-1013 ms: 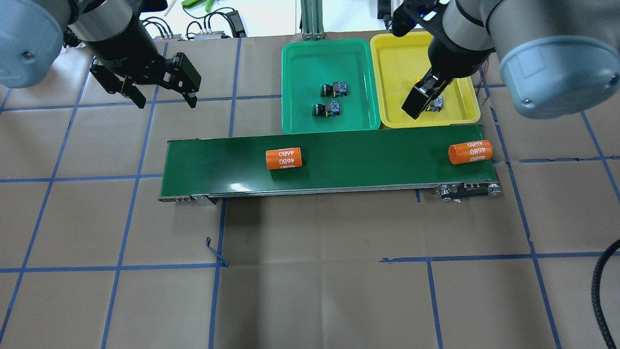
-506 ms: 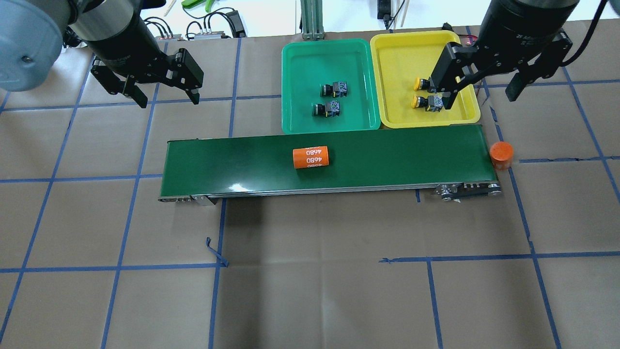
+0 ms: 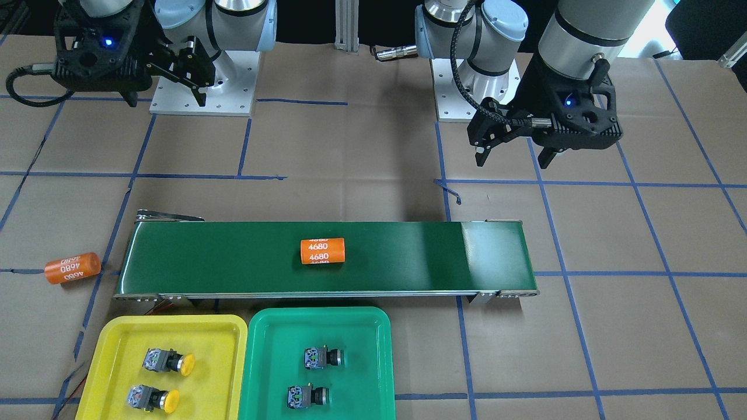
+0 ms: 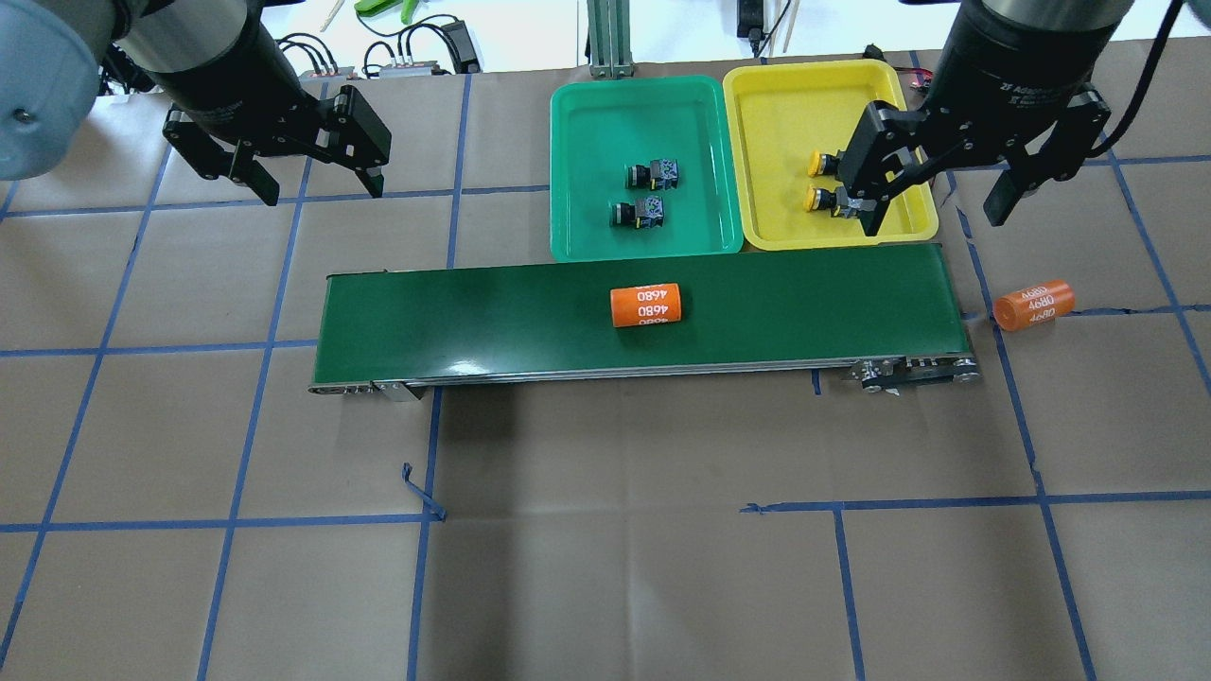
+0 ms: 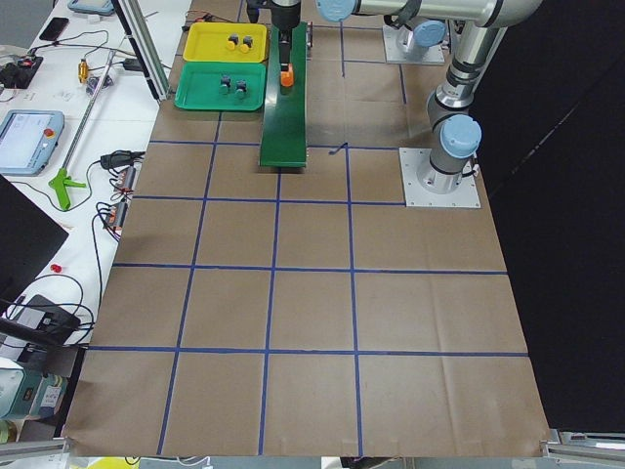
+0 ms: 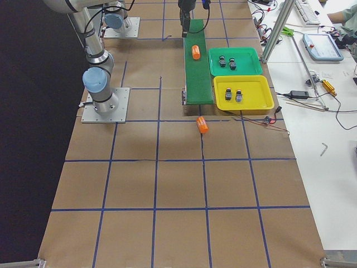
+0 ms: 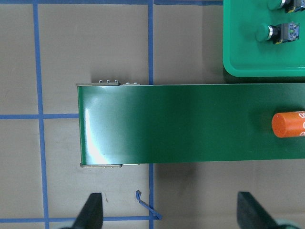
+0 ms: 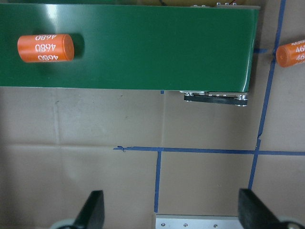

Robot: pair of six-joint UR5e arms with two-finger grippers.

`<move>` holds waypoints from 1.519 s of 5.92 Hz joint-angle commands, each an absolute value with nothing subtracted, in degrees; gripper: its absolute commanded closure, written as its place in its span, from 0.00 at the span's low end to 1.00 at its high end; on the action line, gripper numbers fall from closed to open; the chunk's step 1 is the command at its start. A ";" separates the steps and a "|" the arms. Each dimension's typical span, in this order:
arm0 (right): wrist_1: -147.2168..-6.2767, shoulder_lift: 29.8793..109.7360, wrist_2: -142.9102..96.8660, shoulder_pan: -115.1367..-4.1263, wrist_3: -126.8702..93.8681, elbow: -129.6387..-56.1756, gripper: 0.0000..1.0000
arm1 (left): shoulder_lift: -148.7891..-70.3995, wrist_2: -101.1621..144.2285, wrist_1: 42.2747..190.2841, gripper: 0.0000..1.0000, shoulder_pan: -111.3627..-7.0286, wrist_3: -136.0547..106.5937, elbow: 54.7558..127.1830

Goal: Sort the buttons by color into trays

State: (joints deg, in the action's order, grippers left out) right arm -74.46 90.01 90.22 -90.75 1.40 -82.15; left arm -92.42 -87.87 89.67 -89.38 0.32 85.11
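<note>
Two green buttons point(image 4: 653, 174) point(image 4: 638, 213) lie on their sides in the green tray point(image 4: 577, 123). Two yellow buttons point(image 4: 821, 164) point(image 4: 819, 199) lie in the yellow tray point(image 4: 776, 104). My left gripper point(image 4: 322, 192) is open and empty, high over the table left of the trays. My right gripper point(image 4: 932, 222) is open and empty, high over the yellow tray's right edge. The left wrist view shows the green tray's corner point(image 7: 238, 67) and two green buttons point(image 7: 279, 32).
A long dark-green conveyor belt point(image 4: 473, 312) lies in front of the trays. One orange "4680" cylinder point(image 4: 645, 305) lies on the belt near its middle. Another point(image 4: 1033, 305) lies on the brown paper just past the belt's right end.
My right gripper rose a little over the yellow tray. The belt cylinder moved right. The other cylinder dropped off the belt's right end onto the table.
</note>
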 commanded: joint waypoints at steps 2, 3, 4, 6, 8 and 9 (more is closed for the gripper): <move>-75.32 88.42 90.09 -90.70 -3.25 -82.97 0.00 | -92.11 -88.33 92.19 0.01 -89.21 0.18 84.03; -77.24 88.50 90.17 -90.70 -3.25 -82.97 0.00 | -92.02 -88.24 92.28 0.01 -89.12 0.18 84.11; -77.95 88.59 90.18 -90.70 -3.25 -83.14 0.00 | -92.20 -88.24 92.29 0.01 -89.12 0.26 84.29; -77.96 88.51 90.09 -90.70 -3.25 -83.14 0.00 | -92.46 -88.16 92.37 0.01 -89.03 1.05 84.46; -77.96 88.51 90.09 -90.70 -3.25 -83.14 0.00 | -92.29 -88.50 92.37 0.01 -88.42 2.53 84.55; -77.96 88.51 90.09 -90.70 -3.25 -83.14 0.00 | -92.29 -88.42 92.37 0.01 -88.42 2.55 84.64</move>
State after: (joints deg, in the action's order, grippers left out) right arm -77.96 88.50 90.09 -90.70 -3.25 -83.14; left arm -92.30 -88.43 92.39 -88.51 2.24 84.58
